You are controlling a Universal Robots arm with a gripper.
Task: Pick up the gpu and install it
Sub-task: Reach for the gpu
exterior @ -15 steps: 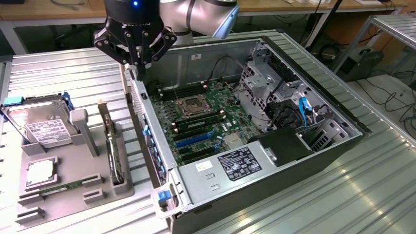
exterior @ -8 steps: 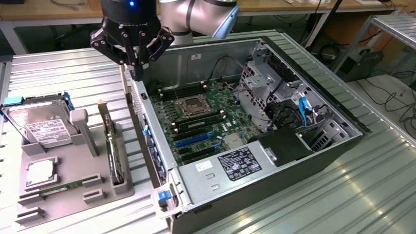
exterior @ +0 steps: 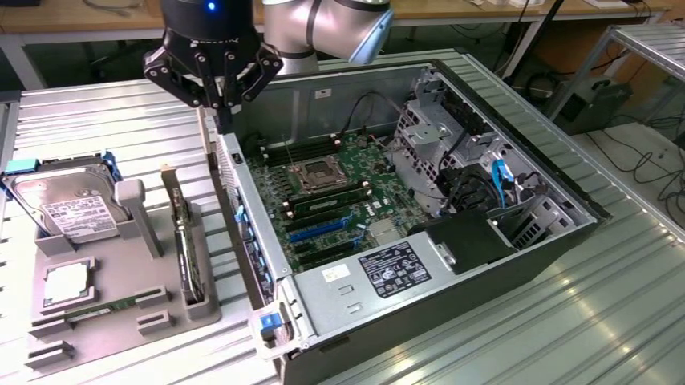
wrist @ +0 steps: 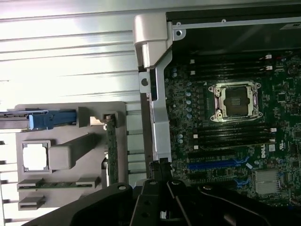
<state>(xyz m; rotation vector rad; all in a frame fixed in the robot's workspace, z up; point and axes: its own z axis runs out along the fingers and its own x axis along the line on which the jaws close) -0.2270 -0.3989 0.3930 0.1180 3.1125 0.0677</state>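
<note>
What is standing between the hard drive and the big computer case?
The gpu, a thin dark card on edge in the grey holder, stands between the hard drive and the computer case, seen in the exterior view.

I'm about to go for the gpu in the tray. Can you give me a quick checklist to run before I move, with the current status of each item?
1. gpu standing on edge in the grey tray: ok.
2. Gripper open for the grasp: not ok, it is shut and holds nothing.
3. Gripper lined up over the gpu: not ok, it hangs above the case wall beside the tray.
4. Blue expansion slots free of cards: ok.
5. Case side open, motherboard exposed: ok.
</note>
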